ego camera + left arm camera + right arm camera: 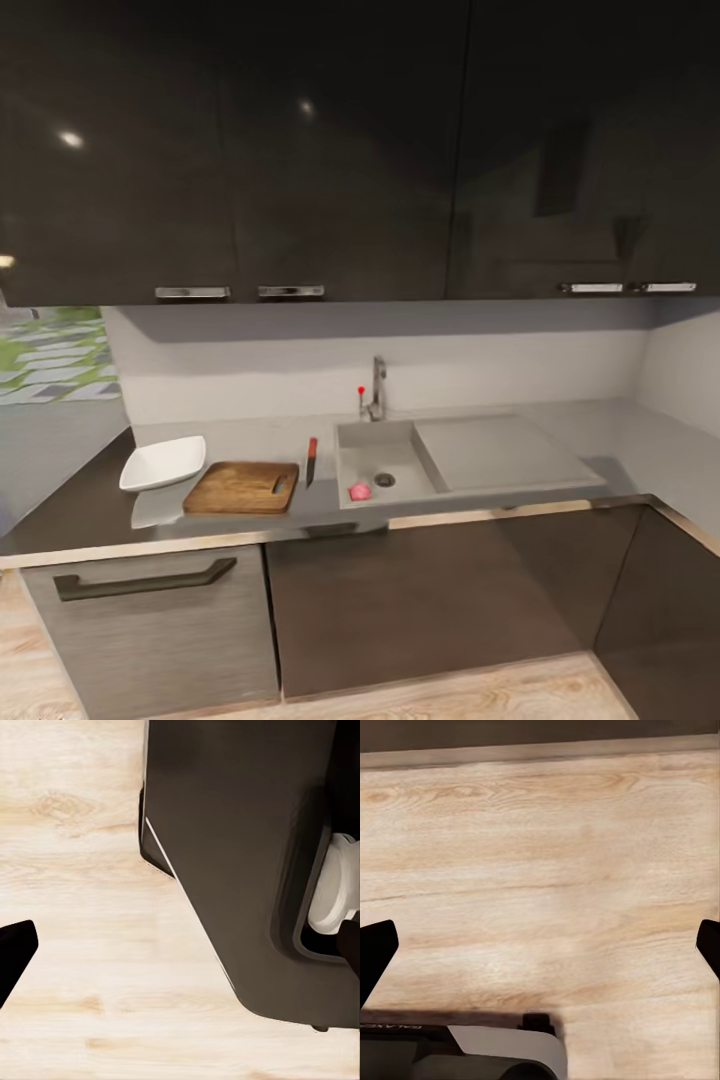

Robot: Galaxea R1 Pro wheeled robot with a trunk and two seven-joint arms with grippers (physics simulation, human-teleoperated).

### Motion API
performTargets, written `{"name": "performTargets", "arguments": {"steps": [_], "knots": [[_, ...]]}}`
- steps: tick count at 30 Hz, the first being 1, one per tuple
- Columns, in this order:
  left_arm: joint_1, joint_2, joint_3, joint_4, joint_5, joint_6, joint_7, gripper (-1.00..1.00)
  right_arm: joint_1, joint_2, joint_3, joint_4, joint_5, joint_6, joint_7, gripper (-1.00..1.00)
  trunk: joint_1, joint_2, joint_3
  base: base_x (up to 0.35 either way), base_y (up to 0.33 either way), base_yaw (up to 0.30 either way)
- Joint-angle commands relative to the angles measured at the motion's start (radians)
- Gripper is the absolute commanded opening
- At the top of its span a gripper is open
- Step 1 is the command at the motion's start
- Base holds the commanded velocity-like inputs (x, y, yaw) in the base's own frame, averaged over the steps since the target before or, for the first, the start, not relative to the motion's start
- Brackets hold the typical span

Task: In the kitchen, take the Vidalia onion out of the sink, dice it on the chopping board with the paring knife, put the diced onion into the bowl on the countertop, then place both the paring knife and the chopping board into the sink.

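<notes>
While parked back from the tabletop (90,500), both hands low over wood floor (540,870): right hand (540,945) spread wide, left hand (180,945) spread too. Small pink Vidalia onion (360,491) down in sink (420,455) by drain, prob. light, round, slippy, so pinch across middle. Sink walls close, lots of room above; chopping board (240,487), paring knife (311,460), bowl (163,461) just beside.
</notes>
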Motion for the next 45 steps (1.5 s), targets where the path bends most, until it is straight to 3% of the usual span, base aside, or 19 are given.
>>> {"name": "performTargets", "arguments": {"steps": [1, 30, 45], "knots": [[0.001, 0.0, 0.005, -0.002, 0.001, -0.001, 0.0, 1.0, 0.0, 0.0, 0.0, 0.001, 0.004, -0.003, -0.001, 1.0, 0.001, 0.0, 0.0, 0.194, -0.239, 0.163], [0.001, -0.001, 0.005, -0.002, 0.002, -0.002, 0.0, 1.0, 0.0, 0.001, 0.001, -0.002, 0.007, -0.002, -0.003, 1.0, 0.001, 0.0, -0.002, 0.193, -0.239, 0.031], [0.001, -0.002, 0.005, -0.002, 0.003, -0.002, -0.002, 1.0, 0.0, 0.001, 0.0, -0.002, 0.007, -0.001, -0.002, 1.0, 0.001, 0.0, -0.004, 0.017, -0.02, 0.154]]}}
